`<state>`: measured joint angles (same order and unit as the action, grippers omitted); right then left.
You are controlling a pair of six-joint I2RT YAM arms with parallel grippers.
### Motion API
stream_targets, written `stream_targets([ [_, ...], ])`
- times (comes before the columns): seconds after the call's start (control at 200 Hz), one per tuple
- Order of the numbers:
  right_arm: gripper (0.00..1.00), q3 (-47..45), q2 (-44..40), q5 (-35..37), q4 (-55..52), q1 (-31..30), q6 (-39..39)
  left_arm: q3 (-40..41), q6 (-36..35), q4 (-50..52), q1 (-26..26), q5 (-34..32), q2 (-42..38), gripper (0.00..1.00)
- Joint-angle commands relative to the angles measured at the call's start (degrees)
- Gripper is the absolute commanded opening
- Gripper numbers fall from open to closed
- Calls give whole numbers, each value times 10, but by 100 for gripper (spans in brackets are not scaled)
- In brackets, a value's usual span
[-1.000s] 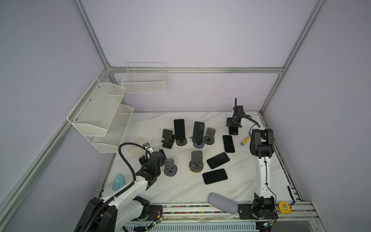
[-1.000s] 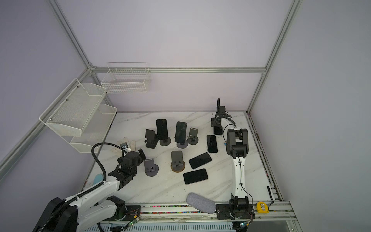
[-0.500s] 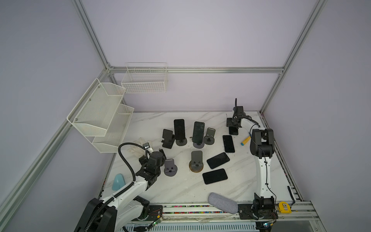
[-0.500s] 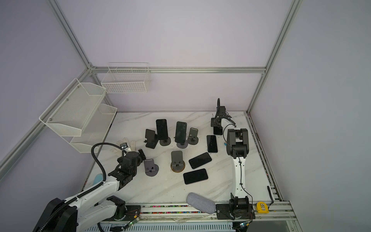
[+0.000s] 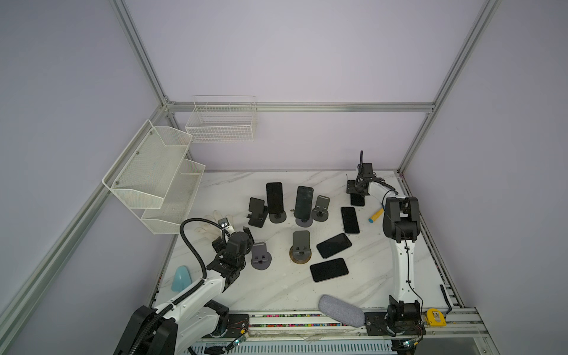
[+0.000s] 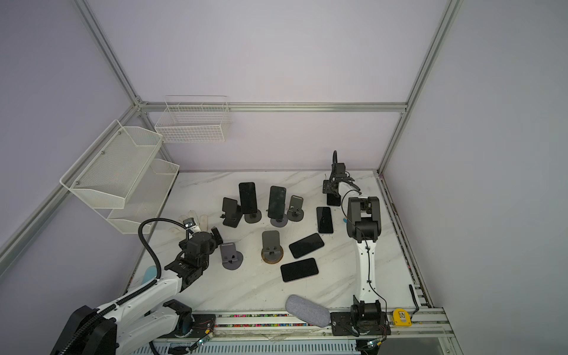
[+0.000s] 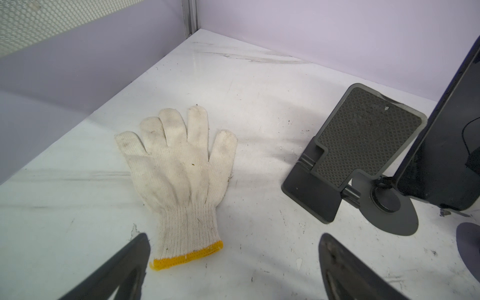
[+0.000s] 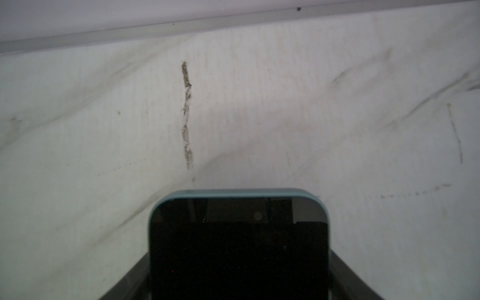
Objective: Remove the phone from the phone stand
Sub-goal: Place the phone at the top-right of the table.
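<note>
Although the right gripper (image 5: 357,194) is poised over the phone (image 8: 239,246) with a dark finger (image 8: 132,285) lying along each long edge, the right wrist view is not showing whether the jaws are pinching it or merely standing beside it, so that cannot be told. That phone, black-faced in a pale blue case, is sitting by the bench's (image 5: 276,295) back right corner, well apart from every stand. Whether it is resting flat or hanging just above the marble is unclear. It is looking like a stiff, thin slab, fairly light, with a slick glass face that would be risking a crack if dropped. The softer case rim is probably offering the better hold, taken across the long edges near mid-length so it is not swinging. Two more phones (image 5: 274,199) are leaning upright on stands (image 5: 277,217) toward the middle of the back edge, and three are lying flat between the middle and the right edge. Near the left edge, the left gripper (image 7: 233,254) is hovering with jaws spread wide and holding nothing, facing a white glove (image 7: 179,176) and an empty stand (image 7: 363,145).
</note>
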<state>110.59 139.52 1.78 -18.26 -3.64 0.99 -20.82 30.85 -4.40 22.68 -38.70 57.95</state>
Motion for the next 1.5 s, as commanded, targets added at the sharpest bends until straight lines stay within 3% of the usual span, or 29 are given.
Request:
stream_targets([
  [0.0,80,-40,60,27,-98,1,-8,-17,-5,1,2,-19,-11,100],
  [0.66,85,-36,42,26,-96,1,-2,-10,-7,-10,1,-20,-11,100],
  [1.095,92,-41,-135,36,-59,1,115,-15,-18,-30,2,-17,14,100],
  [1.33,92,-161,-275,-7,11,-3,173,-36,-21,-4,2,-8,2,100],
  [1.495,95,-346,-385,11,177,-22,256,-51,-50,-17,2,47,-32,100],
])
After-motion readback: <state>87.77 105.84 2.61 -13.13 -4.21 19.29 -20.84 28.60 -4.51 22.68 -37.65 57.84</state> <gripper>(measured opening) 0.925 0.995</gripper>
